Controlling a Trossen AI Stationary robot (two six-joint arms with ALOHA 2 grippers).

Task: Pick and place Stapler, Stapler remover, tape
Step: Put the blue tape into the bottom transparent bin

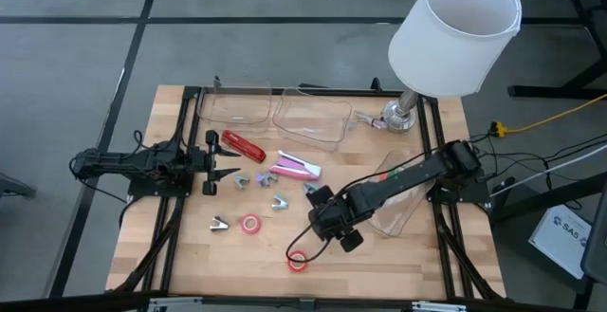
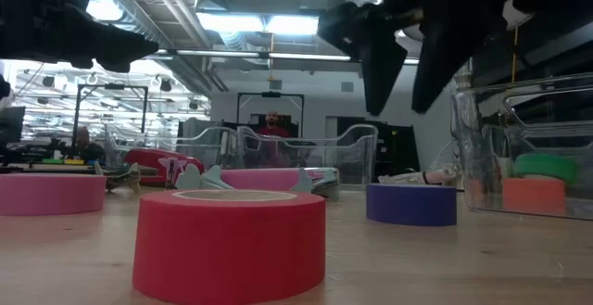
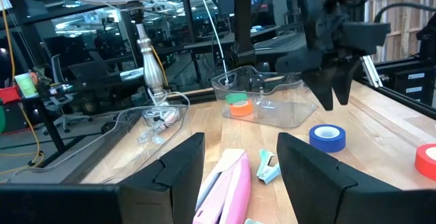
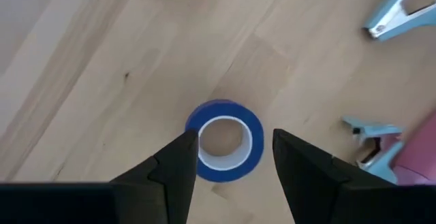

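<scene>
A blue tape roll (image 4: 225, 141) lies flat on the wooden table (image 1: 190, 246). My right gripper (image 4: 235, 157) hangs open above it, pointing steeply down, one finger to each side and clear of it (image 2: 408, 73). A red tape roll (image 1: 298, 262) and a pink one (image 1: 250, 224) lie nearer the front edge. A red stapler (image 1: 245, 145) and a pink stapler (image 1: 296, 167) lie mid-table, with several small silvery staple removers (image 1: 280, 201) around them. My left gripper (image 1: 211, 165) rests open and level at the left, the pink stapler (image 3: 225, 183) ahead of it.
A clear container (image 1: 394, 208) at the right holds a green roll (image 3: 236, 98) and an orange roll (image 3: 241, 109). Two more clear containers (image 1: 311, 118) stand at the far edge. A lamp (image 1: 446, 37) with a white shade stands at the far right.
</scene>
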